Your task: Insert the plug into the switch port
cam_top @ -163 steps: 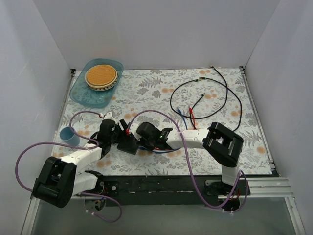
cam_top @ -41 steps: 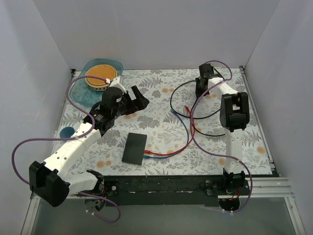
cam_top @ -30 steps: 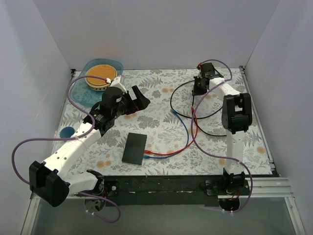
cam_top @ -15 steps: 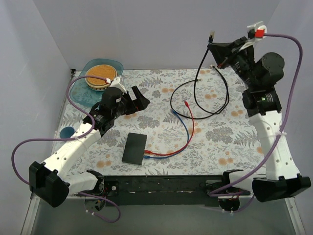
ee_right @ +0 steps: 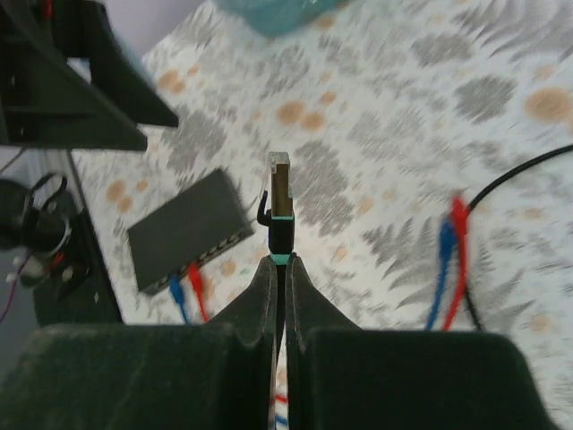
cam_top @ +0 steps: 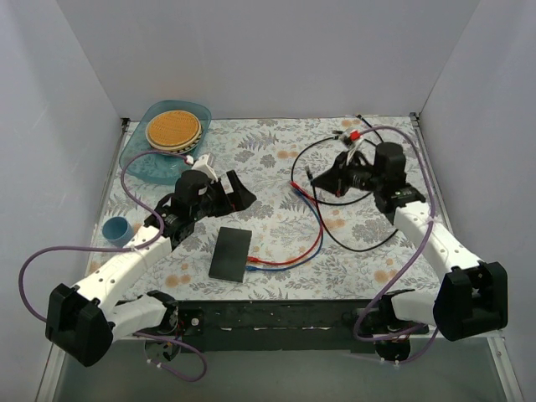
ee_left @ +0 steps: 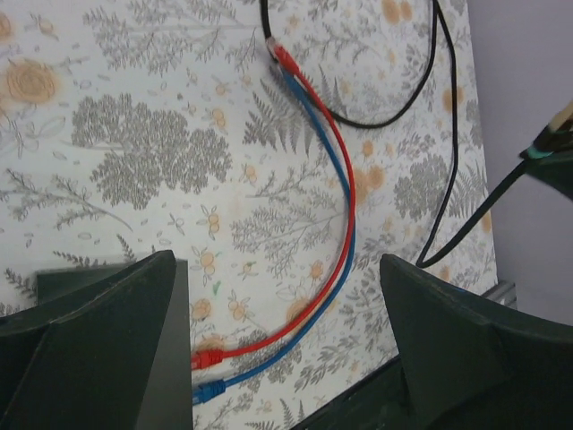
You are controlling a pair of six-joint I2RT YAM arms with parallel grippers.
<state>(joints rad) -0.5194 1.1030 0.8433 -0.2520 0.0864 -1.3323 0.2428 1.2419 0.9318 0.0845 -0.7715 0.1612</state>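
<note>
The switch [cam_top: 230, 253] is a flat black box near the table's front; it also shows in the right wrist view [ee_right: 183, 228], with a red and a blue cable plugged into its socket side. My right gripper [cam_top: 322, 178] is shut on the black cable's plug [ee_right: 280, 206], held above the table to the right of and beyond the switch. The plug's gold tip points away from the fingers. My left gripper [cam_top: 239, 194] is open and empty, hovering just beyond the switch; the switch's edge [ee_left: 179, 349] sits under its left finger.
The black cable [cam_top: 394, 188] loops across the right of the mat. The red and blue cables [cam_top: 318, 239] run from the switch towards the middle. A teal tray [cam_top: 142, 163] with a wicker plate stands at the back left. A blue cup [cam_top: 115, 229] stands at the left.
My right arm has come up from low over the mat to high over its middle, carrying the plug. My left arm has risen away from the switch.
</note>
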